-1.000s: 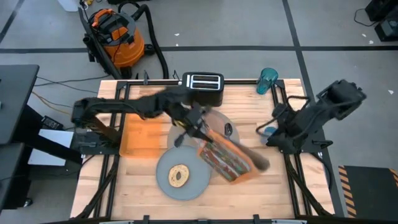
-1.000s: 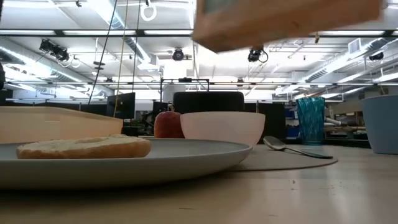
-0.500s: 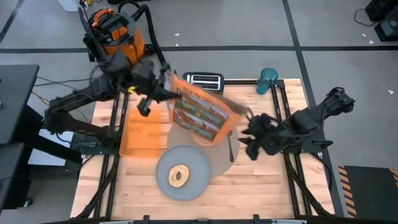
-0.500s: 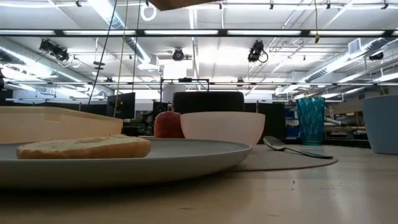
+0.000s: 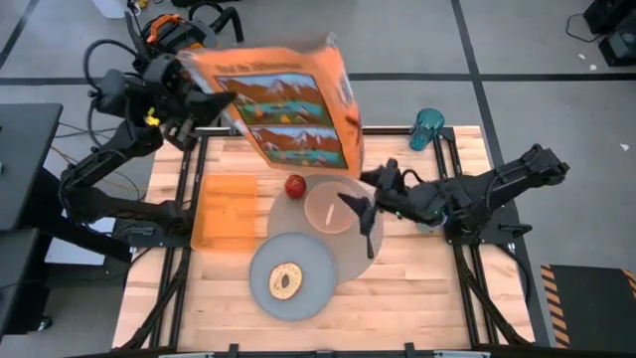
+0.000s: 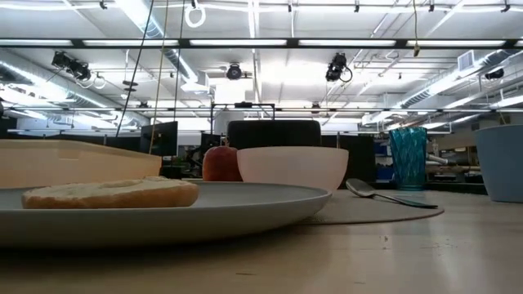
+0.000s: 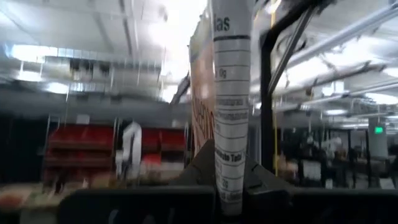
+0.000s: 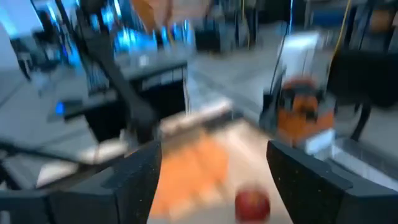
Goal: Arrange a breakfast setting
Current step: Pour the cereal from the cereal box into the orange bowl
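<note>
Wooden table (image 5: 417,288): bears the setting.

Orange cereal box (image 5: 283,104): held high above the table's far left, clamped between the fingers of the left gripper (image 5: 184,99), as the left wrist view confirms; not yet set down.

Large round grey mat (image 5: 350,261): laid at table centre.

Orange tray (image 5: 227,211): left of the mat.

Grey plate (image 5: 316,288): overlapping the mat's near-left edge, bagel (image 5: 286,281) placed on it.

Translucent pink bowl (image 5: 329,207): placed on the mat.

Teal bottle (image 5: 428,127): far right corner.

Red apple (image 5: 295,185): just beyond the bowl.

Metal spoon (image 6: 384,194): laid on the mat, right of the bowl.

Right gripper (image 5: 360,204): spread wide, empty, hovering over the bowl's right side.

Judged mostly arranged; box placement is left.
</note>
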{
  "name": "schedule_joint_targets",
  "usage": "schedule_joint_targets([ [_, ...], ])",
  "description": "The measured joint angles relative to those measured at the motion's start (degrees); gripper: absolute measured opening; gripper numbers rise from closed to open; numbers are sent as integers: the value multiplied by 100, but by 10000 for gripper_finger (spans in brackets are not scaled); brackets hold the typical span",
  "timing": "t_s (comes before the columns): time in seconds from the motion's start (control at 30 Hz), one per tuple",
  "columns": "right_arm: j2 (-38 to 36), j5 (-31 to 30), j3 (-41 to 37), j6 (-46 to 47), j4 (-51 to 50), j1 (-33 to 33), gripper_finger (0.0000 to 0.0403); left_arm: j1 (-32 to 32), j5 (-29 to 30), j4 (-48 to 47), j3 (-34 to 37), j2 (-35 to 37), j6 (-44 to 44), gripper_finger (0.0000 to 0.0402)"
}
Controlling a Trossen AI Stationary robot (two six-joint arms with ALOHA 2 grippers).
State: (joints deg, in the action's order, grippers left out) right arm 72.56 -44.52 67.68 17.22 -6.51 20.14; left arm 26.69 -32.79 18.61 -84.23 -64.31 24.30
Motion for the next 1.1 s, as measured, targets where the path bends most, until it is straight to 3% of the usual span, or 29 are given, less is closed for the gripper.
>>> schedule_joint_targets([
  [0.1,91,77,-4,-1000,1356,-199,310,99,61,349,0,11,250,5],
  [0.23,220,642,2,-2187,3032,-467,323,145,203,420,0,-7,390,5],
  [0.33,237,1071,-9,-2618,3598,-621,331,145,345,474,2,-20,347,5],
  [0.43,211,1723,-4,-2630,3678,-777,337,145,453,542,0,-55,336,5],
  [0.73,198,2939,2,-2450,4209,-1178,339,79,691,721,2,-399,362,5],
  [0.93,145,2817,2,-2424,4899,-1343,333,-130,1001,1266,2,-729,323,7],
  [1.1,148,2677,4,-2287,5158,-1422,300,-212,1124,1415,0,-909,132,12],
])
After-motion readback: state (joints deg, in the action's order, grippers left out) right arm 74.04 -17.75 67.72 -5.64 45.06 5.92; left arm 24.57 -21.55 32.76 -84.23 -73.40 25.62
